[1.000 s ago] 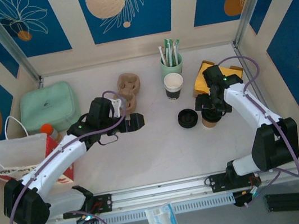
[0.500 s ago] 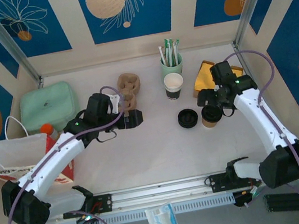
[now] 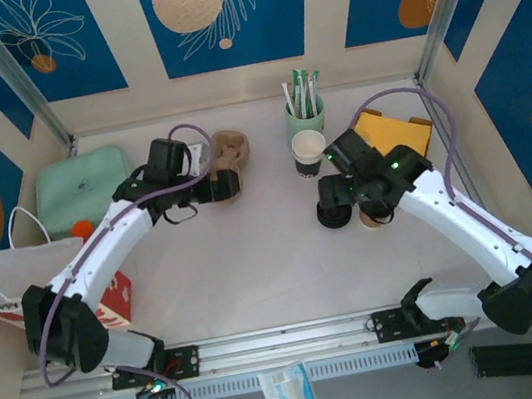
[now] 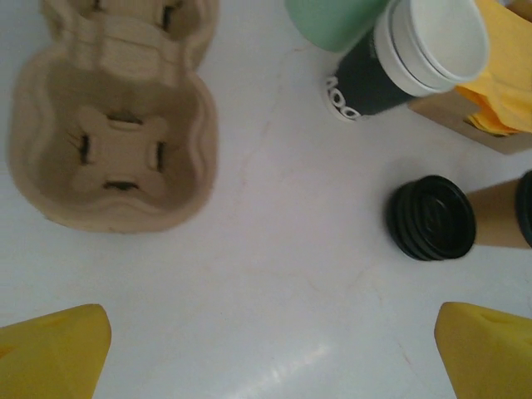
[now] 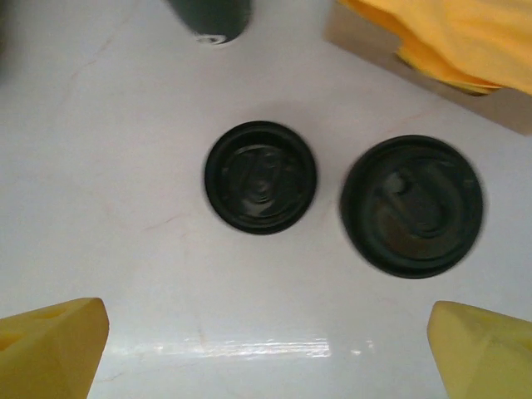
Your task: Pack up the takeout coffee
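Right of centre, the wide-open, empty right gripper [image 3: 336, 190] is shifting over the flat black round lid [image 5: 261, 176], likely capping next.

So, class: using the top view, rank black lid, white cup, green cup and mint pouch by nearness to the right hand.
1. black lid, below the right hand
2. white cup, just behind
3. green cup, farther back
4. mint pouch, far left

cup [image 4: 366, 83]: white marks on dark band, only round letters like "OO" legible
black lid [image 5: 261, 177]: raised marks blurred, unreadable
packet [image 3: 285, 389]: print too blurred to read
red box [image 3: 114, 296]: nothing readable
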`<state>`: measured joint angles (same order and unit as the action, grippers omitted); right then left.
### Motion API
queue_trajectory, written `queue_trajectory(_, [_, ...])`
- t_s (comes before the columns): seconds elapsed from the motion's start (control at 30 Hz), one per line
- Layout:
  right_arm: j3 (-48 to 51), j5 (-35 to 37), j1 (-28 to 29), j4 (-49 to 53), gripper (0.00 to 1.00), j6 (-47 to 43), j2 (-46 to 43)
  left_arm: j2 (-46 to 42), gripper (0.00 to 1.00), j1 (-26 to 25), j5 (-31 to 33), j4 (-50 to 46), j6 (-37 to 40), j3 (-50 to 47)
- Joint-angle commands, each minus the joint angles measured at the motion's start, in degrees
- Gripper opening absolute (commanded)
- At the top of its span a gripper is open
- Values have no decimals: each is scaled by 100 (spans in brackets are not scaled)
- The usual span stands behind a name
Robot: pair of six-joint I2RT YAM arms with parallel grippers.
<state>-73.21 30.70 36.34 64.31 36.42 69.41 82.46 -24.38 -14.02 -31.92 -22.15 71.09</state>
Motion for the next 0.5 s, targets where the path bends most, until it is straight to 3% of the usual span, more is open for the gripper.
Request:
queue_trajectory(0.0, [122,116,394,-320,99,712,166,268,99,332,-252,-17,371,349])
queue_trajectory(0.33, [-246,659,1244,-241,99,1669,1620,1346,99,855,-507,158,694,952])
queue_trajectory(0.47, [-411,281,1280,-359,99,1654,2151,1875,99,850,-592,194,700,1276])
